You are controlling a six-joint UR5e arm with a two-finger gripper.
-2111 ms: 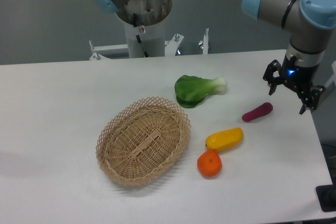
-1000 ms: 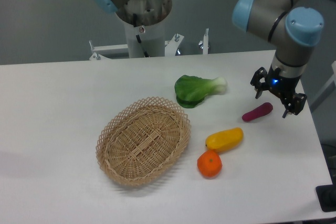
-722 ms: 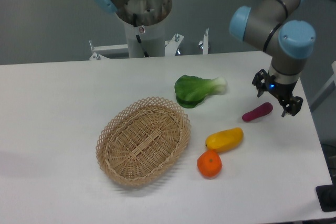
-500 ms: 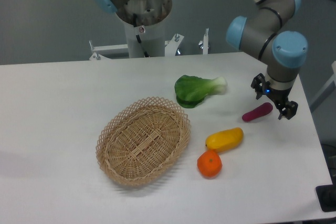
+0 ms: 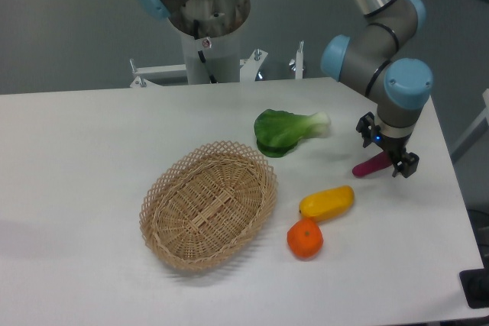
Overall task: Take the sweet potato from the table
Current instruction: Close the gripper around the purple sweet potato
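Gripper (image 5: 386,150) moved lower, spread jaws straddling sweet potato (image 5: 370,166) (unmoved, not clamped)

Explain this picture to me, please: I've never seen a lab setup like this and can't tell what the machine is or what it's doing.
It is one picture from a fixed camera looking down at a white table. The grey and blue jointed thing is a robot arm; at its tip is a two-finger pincer. The pincer is open and lowered over a small purple sweet potato, one finger on each side, but the sweet potato lies on the table, not yet gripped. Also on the table: a woven basket, a green leafy vegetable, a yellow vegetable and an orange fruit. Nothing is held.
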